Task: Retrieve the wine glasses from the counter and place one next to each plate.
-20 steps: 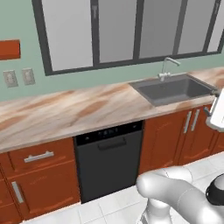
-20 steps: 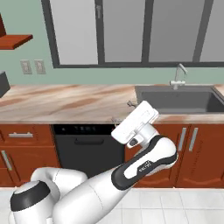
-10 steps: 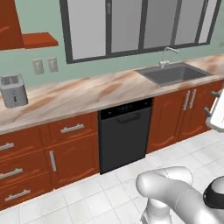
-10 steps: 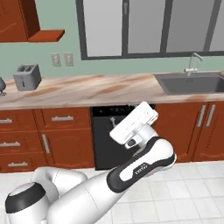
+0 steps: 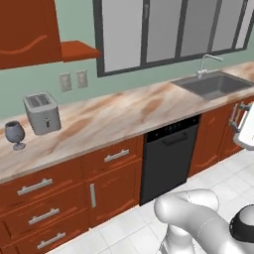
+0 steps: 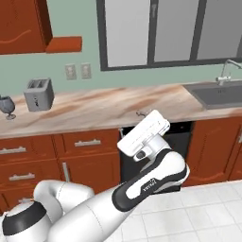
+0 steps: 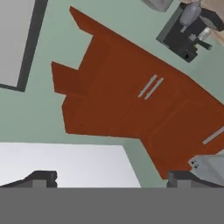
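Observation:
One wine glass [image 5: 15, 134], smoky grey-blue with a short stem, stands upright on the counter [image 5: 124, 116] at its far left, just left of a silver toaster [image 5: 42, 113]. In the right base view the same wine glass [image 6: 5, 105] sits at the left edge. My gripper [image 7: 111, 178] is open with nothing between its dark fingertips [image 7: 40, 177]. It is held up in front of the dishwasher, well to the right of the glass and away from the counter, and looks up at the wall cabinets. The plates are out of view.
A black dishwasher [image 5: 168, 158] sits under the counter between wooden drawers [image 5: 34, 186] and the sink [image 5: 216, 84] with its tap. Red-brown wall cabinets [image 7: 131, 100] and a window [image 5: 173, 32] are above. White tiled floor lies before the cabinets.
The whole picture has shifted: the base has moved left along the counter, so the toaster and the wine glass have come into view. The arm keeps its pose and the gripper stays open.

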